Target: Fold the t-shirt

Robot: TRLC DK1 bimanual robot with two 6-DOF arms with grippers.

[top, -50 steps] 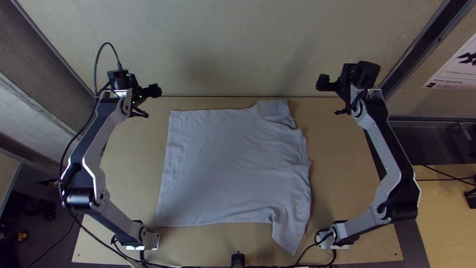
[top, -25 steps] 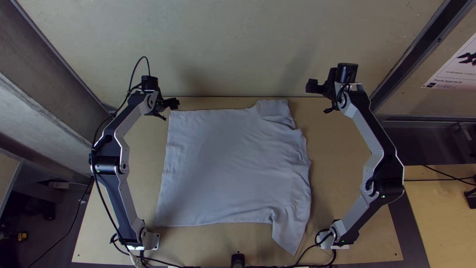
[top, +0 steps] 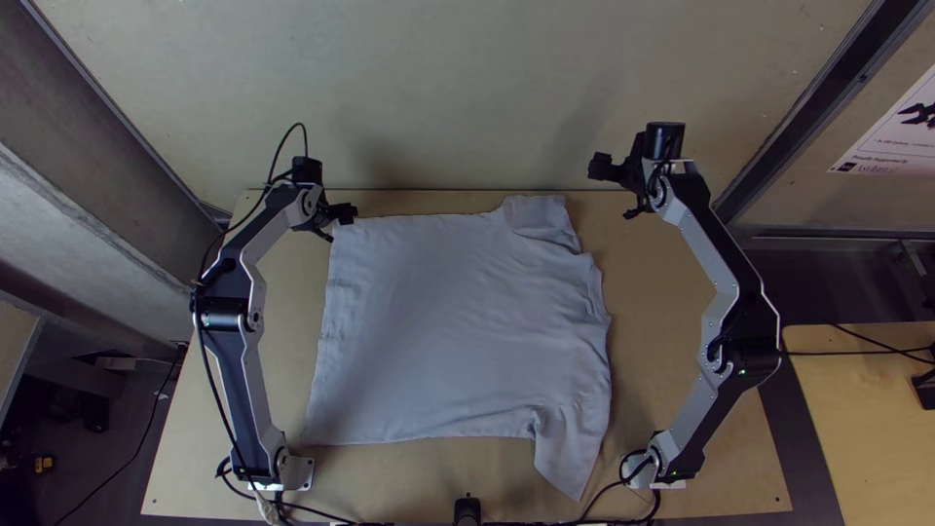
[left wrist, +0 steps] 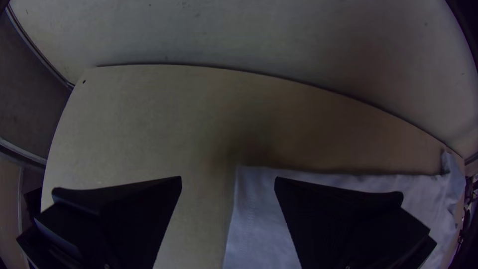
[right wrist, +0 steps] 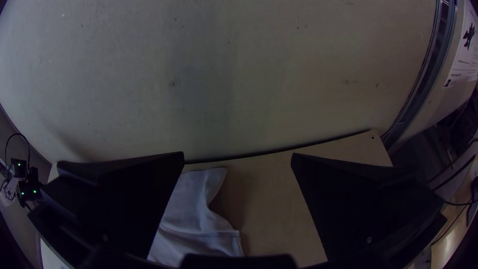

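Top view, item one: a pale t-shirt point(top: 458, 331), laid out across the middle of the frame on a light wooden table point(top: 672, 292). Condition: spread wide, left and top edges fairly straight, creases running down the right side (I'd call it rumpled there). One sleeve point(top: 570, 453) points down at lower centre-right; the other sleeve point(top: 541, 216), at upper centre-right, is more crumpled.

Item two: left gripper point(top: 342, 223), upper left of the frame, at the shirt's upper left corner point(left wrist: 246, 174). In the left wrist view its jaws stand well apart, nothing clamped, and that corner shows in the gap between them, low in the picture. Whether either finger touches the cloth, I cannot tell from where I stand.

Item three: right gripper point(top: 613, 191), upper right of the frame, a little to the right of the crumpled sleeve. In the right wrist view the jaws are wide apart too, holding nothing; part of the cloth lies at lower centre-left, partly behind one black finger (a stitched seam shows on it).

Item four: a plain pale wall point(top: 458, 97), filling the top of the frame behind the table.

Item five: a white printed sheet point(top: 891, 136), upper right edge.

Item six: a second wooden surface point(top: 872, 399), lower right, with dark cables crossing its top end (untidy, but well apart from the shirt).
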